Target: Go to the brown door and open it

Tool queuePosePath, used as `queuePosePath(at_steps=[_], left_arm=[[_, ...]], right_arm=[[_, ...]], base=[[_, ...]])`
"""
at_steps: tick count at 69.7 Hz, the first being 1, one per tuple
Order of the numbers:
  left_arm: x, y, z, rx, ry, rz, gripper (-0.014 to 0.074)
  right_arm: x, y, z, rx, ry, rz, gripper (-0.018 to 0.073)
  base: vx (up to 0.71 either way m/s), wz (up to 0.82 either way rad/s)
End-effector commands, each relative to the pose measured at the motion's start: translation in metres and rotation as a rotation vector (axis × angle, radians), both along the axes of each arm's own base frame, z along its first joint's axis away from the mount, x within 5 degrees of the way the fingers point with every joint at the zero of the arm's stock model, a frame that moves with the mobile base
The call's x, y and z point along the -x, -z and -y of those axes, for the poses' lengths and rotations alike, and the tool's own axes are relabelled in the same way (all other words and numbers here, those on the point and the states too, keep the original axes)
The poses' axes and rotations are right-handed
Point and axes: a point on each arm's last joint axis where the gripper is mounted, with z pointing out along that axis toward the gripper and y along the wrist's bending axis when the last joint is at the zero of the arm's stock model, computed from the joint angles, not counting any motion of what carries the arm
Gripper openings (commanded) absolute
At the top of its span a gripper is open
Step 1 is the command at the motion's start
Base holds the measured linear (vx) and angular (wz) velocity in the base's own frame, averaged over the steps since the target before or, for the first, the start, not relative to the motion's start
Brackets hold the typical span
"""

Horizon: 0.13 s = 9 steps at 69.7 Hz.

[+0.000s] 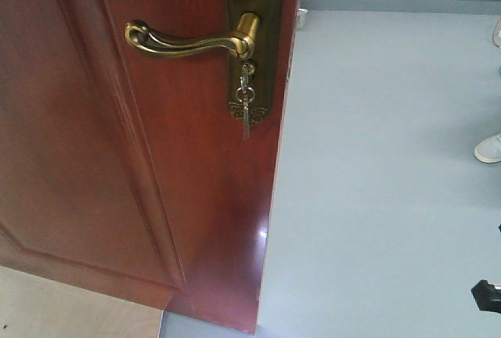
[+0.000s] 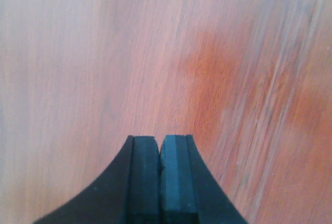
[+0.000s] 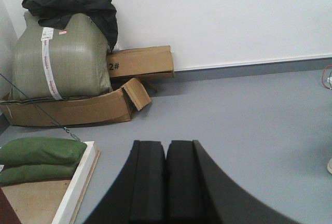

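Observation:
The brown door (image 1: 117, 166) fills the left half of the front view and stands ajar, its free edge running down the middle. A brass lever handle (image 1: 188, 41) sits on a brass plate, with keys (image 1: 245, 103) hanging from the lock below it. My left gripper (image 2: 160, 143) is shut and empty, right up against the door's wood surface (image 2: 155, 53). My right gripper (image 3: 166, 149) is shut and empty, facing the grey floor beyond the door. Neither gripper shows clearly in the front view.
Grey floor (image 1: 376, 181) lies to the right of the door. A person's white shoe (image 1: 489, 149) is at the right edge. In the right wrist view, cardboard boxes (image 3: 140, 63), a green sack (image 3: 59, 58) and green bags (image 3: 39, 151) stand by the white wall.

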Motion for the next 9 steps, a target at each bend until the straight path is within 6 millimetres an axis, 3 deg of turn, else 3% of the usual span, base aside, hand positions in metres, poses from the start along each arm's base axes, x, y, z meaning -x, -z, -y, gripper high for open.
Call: queuePosePath(at_steps=[1,9], left_arm=[[0.0021,-0.0016,-0.001,0.007,-0.009,0.089,0.0011],[0.0021,-0.0016,-0.001,0.007,-0.009,0.089,0.0011]], right_arm=[[-0.0003,-0.007,0.001,0.017,0.009,0.086,0.0],[-0.0003,-0.007,0.001,0.017,0.009,0.086,0.0]], base=[[0.0,0.0],[0.0,0.0]])
